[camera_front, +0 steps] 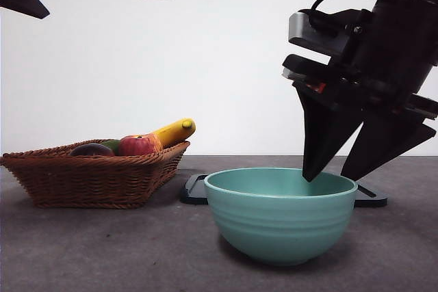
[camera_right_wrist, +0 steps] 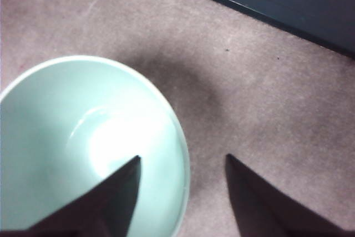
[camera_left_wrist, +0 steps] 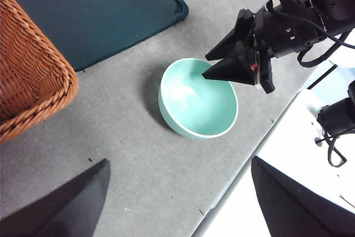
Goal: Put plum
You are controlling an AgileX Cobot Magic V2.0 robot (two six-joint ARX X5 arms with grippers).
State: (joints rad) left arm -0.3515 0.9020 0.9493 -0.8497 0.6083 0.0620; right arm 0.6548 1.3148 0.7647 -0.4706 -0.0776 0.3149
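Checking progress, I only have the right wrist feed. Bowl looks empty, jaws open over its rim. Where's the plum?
Observer: The plum lies in the wicker basket, next to the red apple.
Operator: Left arm on it?
Observer: No. The left gripper hangs high over the table, jaws open with nothing between them.
Operator: How low is the right one?
Observer: In the front view the right gripper has its tips about level with the rim of the bowl.
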